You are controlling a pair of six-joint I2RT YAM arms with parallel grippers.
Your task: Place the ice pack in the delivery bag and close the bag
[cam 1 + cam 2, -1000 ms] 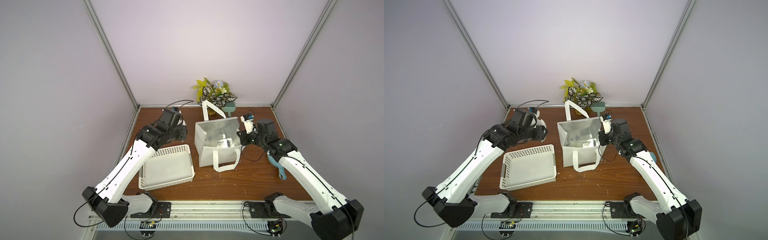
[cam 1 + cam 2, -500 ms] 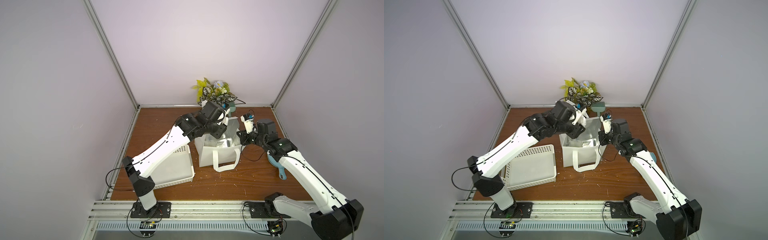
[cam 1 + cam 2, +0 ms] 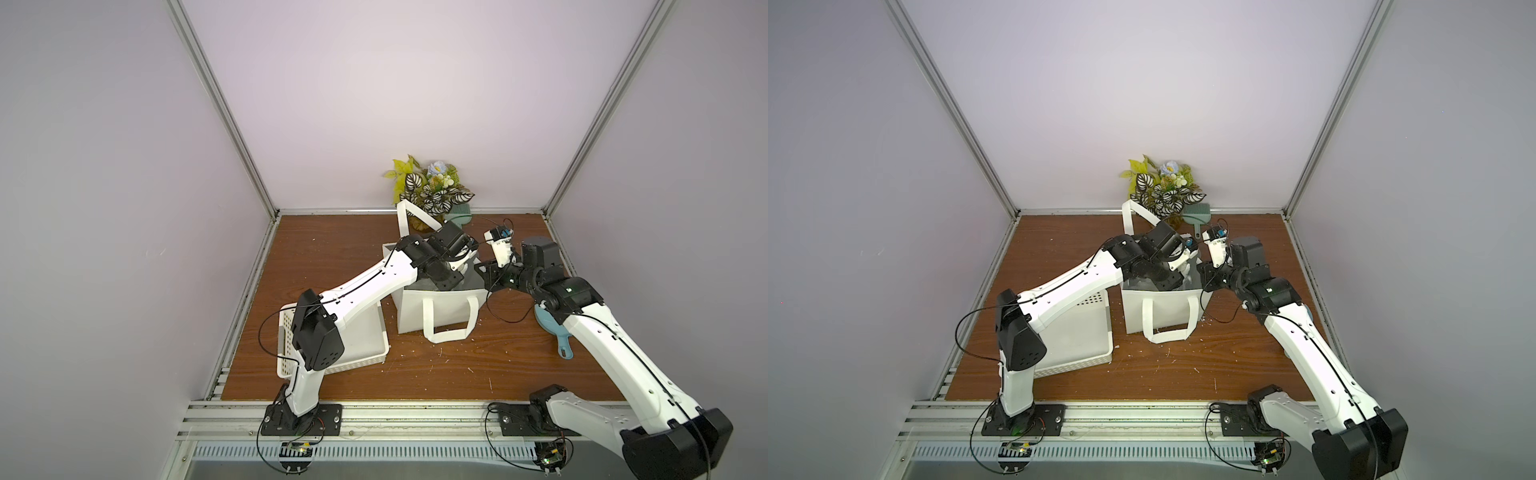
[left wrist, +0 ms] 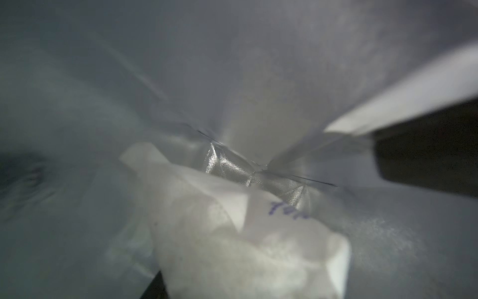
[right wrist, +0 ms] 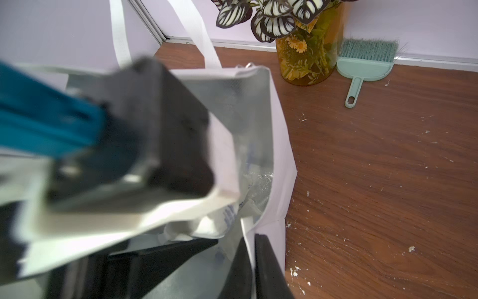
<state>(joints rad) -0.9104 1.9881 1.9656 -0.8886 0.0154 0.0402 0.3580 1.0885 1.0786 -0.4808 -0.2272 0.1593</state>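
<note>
The white delivery bag point(image 3: 415, 309) point(image 3: 1136, 309) stands open mid-table, its silver lining point(image 4: 227, 165) visible. My left gripper point(image 3: 455, 280) point(image 3: 1177, 277) reaches down inside the bag, shut on the ice pack point(image 4: 232, 246) point(image 5: 219, 220), a white crumpled pouch with blue writing that hangs above the bag's floor. The pack hides most of the left fingers. My right gripper point(image 5: 253, 261) point(image 3: 482, 270) point(image 3: 1204, 276) is shut on the bag's right wall at the rim point(image 5: 276, 165) and holds the mouth apart.
A white perforated basket point(image 3: 365, 345) point(image 3: 1077, 332) lies left of the bag under the left arm. A vase of leaves point(image 3: 432, 195) point(image 5: 307, 59) and a teal brush point(image 5: 366, 62) stand at the back wall. A blue dustpan point(image 3: 548, 328) lies under the right arm.
The left arm has swung from above the basket over to the bag and lowered its gripper and the ice pack inside. The right arm has stayed where it was.
</note>
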